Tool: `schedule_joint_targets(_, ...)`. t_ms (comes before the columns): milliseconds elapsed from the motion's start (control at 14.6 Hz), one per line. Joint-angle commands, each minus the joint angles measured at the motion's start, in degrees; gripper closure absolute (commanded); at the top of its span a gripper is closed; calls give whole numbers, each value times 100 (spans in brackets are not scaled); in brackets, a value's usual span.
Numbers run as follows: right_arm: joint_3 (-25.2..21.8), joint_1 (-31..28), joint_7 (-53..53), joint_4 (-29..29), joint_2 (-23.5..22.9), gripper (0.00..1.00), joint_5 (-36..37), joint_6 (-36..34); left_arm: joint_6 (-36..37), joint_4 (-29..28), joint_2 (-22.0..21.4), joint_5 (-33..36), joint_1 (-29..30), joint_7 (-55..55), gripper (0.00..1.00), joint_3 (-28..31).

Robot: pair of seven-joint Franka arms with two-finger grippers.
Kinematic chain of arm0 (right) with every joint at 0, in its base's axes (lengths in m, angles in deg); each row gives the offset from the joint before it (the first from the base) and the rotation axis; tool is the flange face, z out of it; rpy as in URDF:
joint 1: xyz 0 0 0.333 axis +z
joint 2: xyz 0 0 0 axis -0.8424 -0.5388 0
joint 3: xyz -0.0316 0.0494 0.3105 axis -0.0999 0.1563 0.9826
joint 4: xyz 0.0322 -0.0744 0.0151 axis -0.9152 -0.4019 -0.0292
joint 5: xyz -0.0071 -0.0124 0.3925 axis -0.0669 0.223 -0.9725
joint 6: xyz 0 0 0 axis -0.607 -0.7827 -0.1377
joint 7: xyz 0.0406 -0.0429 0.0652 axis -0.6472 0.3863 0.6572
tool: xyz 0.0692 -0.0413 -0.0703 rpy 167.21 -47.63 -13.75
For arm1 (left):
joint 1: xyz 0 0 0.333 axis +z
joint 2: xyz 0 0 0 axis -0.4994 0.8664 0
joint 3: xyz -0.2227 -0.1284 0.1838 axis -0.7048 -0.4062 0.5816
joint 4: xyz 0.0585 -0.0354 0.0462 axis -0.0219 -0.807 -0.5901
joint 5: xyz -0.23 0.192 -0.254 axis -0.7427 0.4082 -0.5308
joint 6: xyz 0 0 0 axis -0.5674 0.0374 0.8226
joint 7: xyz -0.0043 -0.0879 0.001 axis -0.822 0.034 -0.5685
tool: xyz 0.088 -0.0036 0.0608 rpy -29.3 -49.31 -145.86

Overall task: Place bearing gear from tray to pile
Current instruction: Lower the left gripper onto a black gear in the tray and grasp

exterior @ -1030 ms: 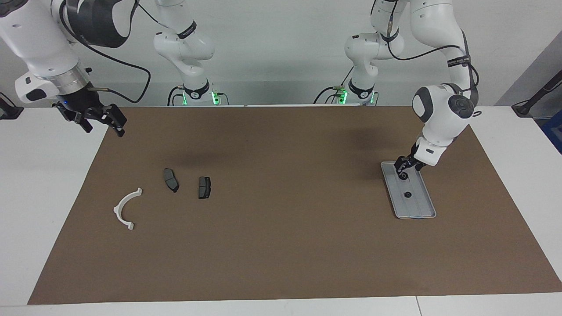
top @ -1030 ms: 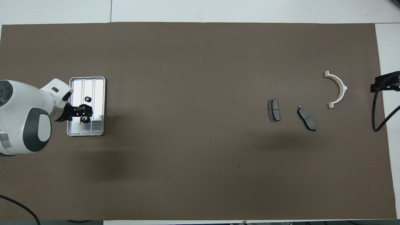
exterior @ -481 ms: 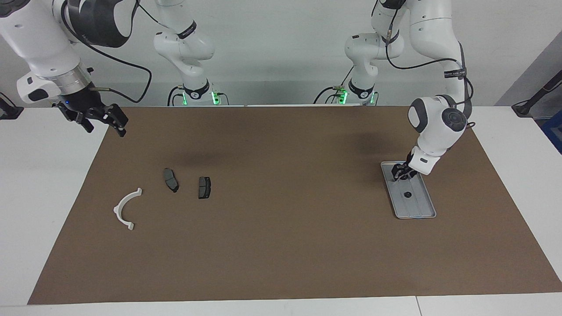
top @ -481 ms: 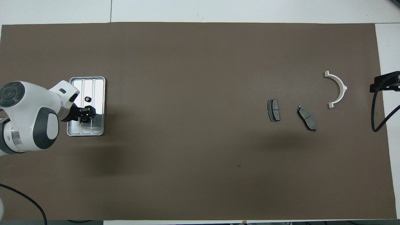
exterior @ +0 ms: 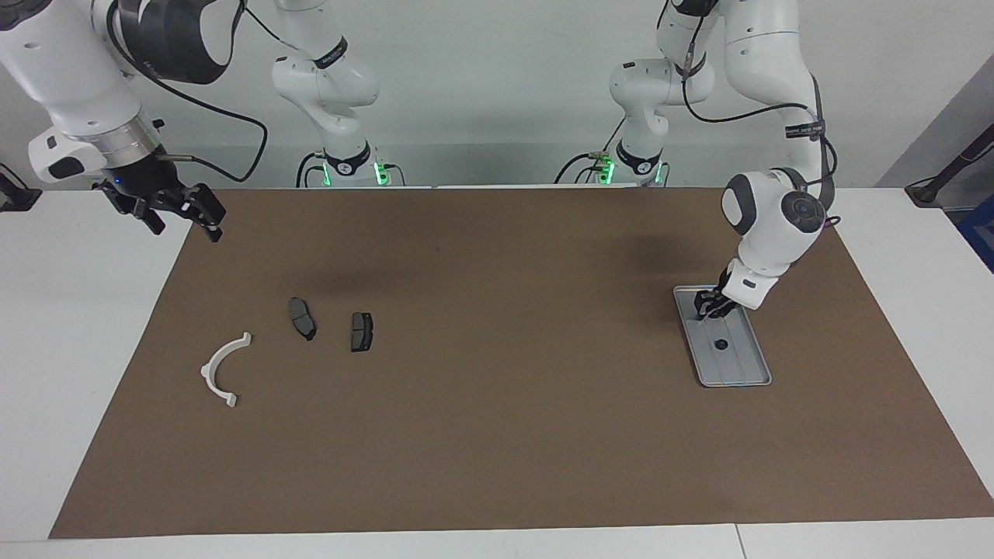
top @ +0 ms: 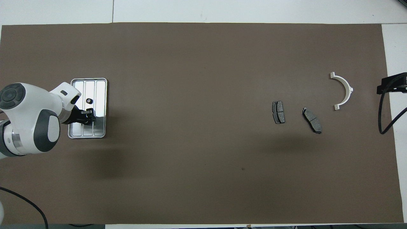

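The silver-grey tray (exterior: 739,380) lies toward the left arm's end of the table, and it also shows in the overhead view (top: 86,136). One small dark bearing gear (exterior: 721,344) lies loose in the tray, seen from above too (top: 89,101). My left gripper (exterior: 708,309) is down in the tray's end nearer the robots, closing on a second bearing gear that its fingers hide. The pile lies toward the right arm's end: two dark brake pads (exterior: 302,317) (exterior: 361,331) and a white semicircular bracket (exterior: 222,369). My right gripper (exterior: 186,230) waits open and empty over the mat's edge.
A brown mat (exterior: 497,435) covers the table, with white table surface (exterior: 70,326) at both ends. A black cable (top: 383,121) hangs from the right arm near the bracket (top: 342,91). The wide middle of the mat holds nothing.
My left gripper has come down into the tray and its fingers are closing around the nearer gear, which no longer shows from above. The right arm has barely moved.
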Motion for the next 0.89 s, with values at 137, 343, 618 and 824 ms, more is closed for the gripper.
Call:
schedule_joint_targets(137,24,-69,237,-55,65,0,-89,13,-47,-167,-52,121,3,-37,59,18)
schedule_joint_targets(343,24,-52,194,-91,74,0,-89,57,32,-9,-25,113,-14,33,79,18)
schedule_joint_targets(618,24,-69,404,-100,74,0,-89,74,996,1131,238,60,-154,672,79,-26)
schedule_joint_targets(824,24,-25,448,-108,65,0,-89,224,1316,1643,388,42,-882,2111,79,-26)
